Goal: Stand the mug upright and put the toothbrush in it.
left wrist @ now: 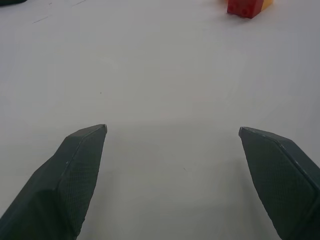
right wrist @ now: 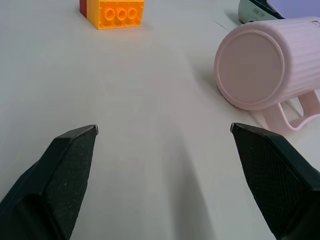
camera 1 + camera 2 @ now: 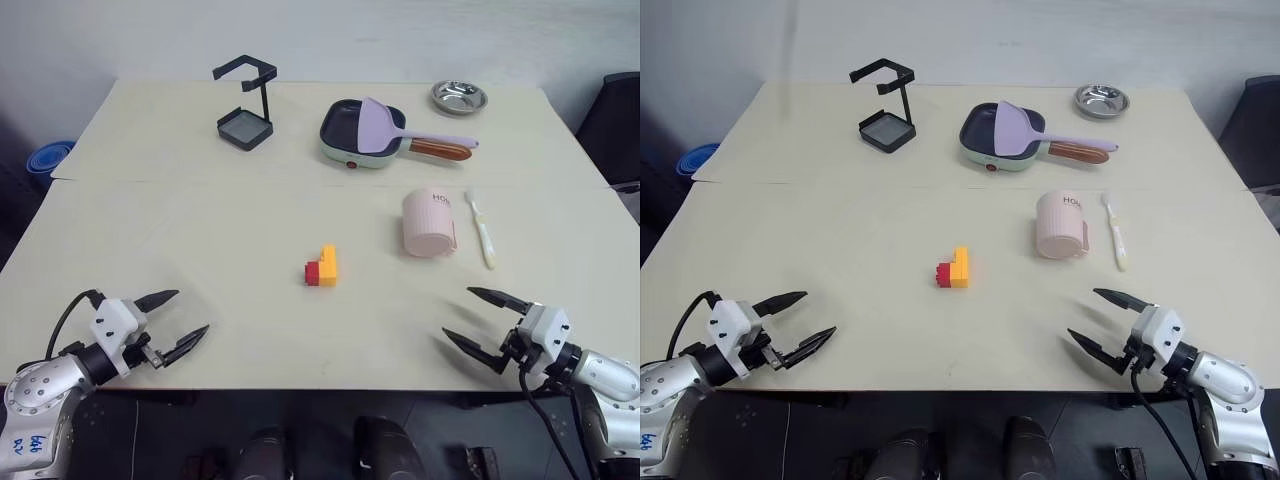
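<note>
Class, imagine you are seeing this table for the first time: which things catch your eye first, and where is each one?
The pale pink mug lies on its side right of the table's middle, its base towards the robot, with the toothbrush flat beside it on its right. A red and yellow brick block sits alone near the centre. Along the near edge, the left tool and right tool stand open, holding nothing.
</note>
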Available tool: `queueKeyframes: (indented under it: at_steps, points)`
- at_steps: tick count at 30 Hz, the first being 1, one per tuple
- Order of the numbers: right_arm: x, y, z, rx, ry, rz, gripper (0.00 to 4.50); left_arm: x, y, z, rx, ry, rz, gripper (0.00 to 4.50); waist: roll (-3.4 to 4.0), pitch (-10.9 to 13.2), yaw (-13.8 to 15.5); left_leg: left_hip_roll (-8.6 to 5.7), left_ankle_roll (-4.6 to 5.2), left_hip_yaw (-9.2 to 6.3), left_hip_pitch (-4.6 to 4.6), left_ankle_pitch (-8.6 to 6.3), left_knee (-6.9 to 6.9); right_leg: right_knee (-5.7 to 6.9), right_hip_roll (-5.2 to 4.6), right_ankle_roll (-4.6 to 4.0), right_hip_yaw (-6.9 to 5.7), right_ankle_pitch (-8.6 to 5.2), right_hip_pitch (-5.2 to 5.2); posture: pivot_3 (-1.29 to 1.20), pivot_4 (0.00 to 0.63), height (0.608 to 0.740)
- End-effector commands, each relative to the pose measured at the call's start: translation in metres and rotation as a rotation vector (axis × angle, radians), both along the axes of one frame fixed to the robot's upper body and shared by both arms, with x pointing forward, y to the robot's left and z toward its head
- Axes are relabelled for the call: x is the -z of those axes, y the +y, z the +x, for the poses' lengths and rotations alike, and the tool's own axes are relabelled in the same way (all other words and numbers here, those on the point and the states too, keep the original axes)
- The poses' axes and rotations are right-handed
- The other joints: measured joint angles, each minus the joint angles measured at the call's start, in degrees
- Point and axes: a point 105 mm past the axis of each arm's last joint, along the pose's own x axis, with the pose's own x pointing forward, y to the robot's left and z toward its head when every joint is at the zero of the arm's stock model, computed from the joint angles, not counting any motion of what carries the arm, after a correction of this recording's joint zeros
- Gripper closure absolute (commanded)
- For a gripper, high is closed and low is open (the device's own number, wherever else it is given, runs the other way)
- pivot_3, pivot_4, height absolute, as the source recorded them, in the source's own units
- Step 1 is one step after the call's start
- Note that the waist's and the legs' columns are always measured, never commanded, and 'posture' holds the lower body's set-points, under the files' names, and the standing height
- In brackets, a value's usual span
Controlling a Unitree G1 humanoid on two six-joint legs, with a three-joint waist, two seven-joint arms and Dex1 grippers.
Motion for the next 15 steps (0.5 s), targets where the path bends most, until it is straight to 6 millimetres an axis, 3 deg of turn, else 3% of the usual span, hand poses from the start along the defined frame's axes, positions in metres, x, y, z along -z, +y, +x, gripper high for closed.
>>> queueKeyframes:
  at_steps: [1, 5, 8, 10, 15]
  points:
    - [-0.009, 0.002, 0.000, 0.012, -0.023, 0.040, 0.04, -0.010, -0.007, 0.002, 0.024, -0.033, 0.003, 0.00, 0.00, 0.00, 0.00, 0.00, 0.00, 0.00, 0.00, 0.00, 0.00, 0.00, 0.00, 0.00, 0.00, 0.00, 0.00, 0.00, 0.150, 0.740]
    - [-0.016, 0.010, 0.000, -0.024, -0.055, 0.053, 0.04, -0.022, -0.028, 0.008, 0.087, 0.058, -0.052, 0.00, 0.00, 0.00, 0.11, 0.00, 0.00, -0.01, -0.01, 0.00, 0.01, 0.02, -0.02, 0.00, 0.00, 0.00, 0.00, 0.00, 0.150, 0.740]
    - [-0.040, 0.023, -0.004, -0.095, -0.184, 0.132, 0.04, -0.042, -0.061, 0.023, 0.196, 0.030, -0.037, 0.00, 0.00, 0.00, 0.68, -0.05, 0.03, -0.04, 0.00, 0.05, 0.05, 0.08, 0.00, 0.01, 0.00, 0.00, 0.02, 0.00, 0.150, 0.740]
    - [-0.045, 0.032, -0.009, -0.168, -0.182, 0.148, 0.04, -0.052, -0.090, 0.040, 0.252, 0.033, -0.071, 0.00, 0.07, -0.02, 1.27, -0.08, 0.02, -0.05, 0.02, 0.07, 0.07, 0.11, 0.04, 0.03, 0.01, 0.02, 0.05, 0.00, 0.150, 0.740]
    - [-0.051, 0.052, -0.016, -0.310, -0.170, 0.137, 0.04, -0.045, -0.148, 0.076, 0.365, 0.072, -0.073, 0.00, 0.07, -0.07, 1.97, -0.17, 0.08, -0.01, 0.05, 0.11, 0.15, 0.10, 0.17, 0.12, 0.01, 0.06, 0.14, 0.00, 0.150, 0.740]
